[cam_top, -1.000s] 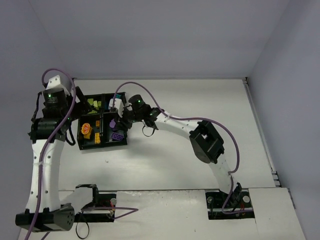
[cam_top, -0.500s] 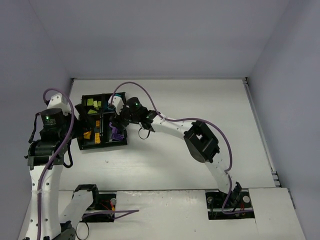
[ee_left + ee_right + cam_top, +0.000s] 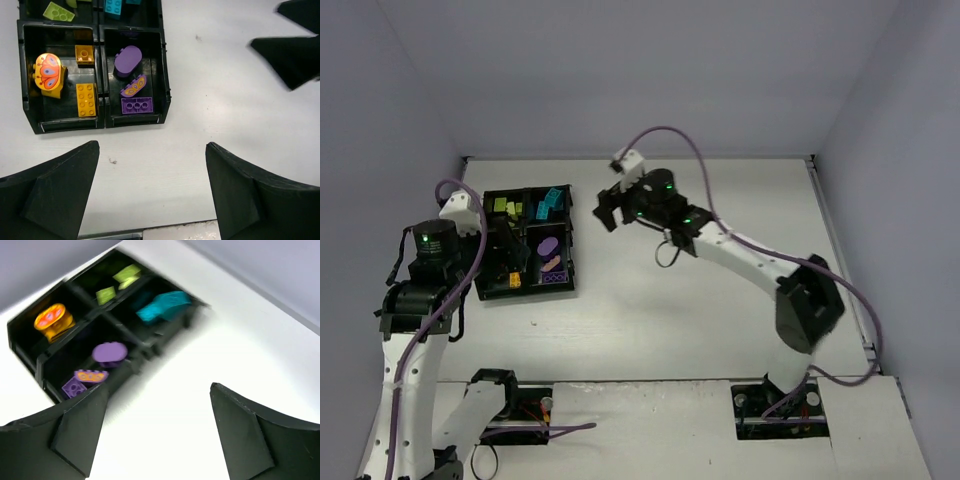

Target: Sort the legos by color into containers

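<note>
Both arms are built of white tube links and bulky black joint housings, the left arm and the right arm alike. A purple cable loops along each. A small green light glows on a black joint. Small dark dots line the left arm's white link. The fingers are matte black wedges

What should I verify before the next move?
1. The right gripper open and empty: ok.
2. The left gripper open and empty: ok.
3. All purple bricks in one compartment of the black tray: ok.
4. The orange bricks together beside them: ok.
5. The cyan bricks and yellow-green bricks in separate far compartments: ok.
6. No brick outside the tray: cannot tell; part of the table is hidden.
</note>
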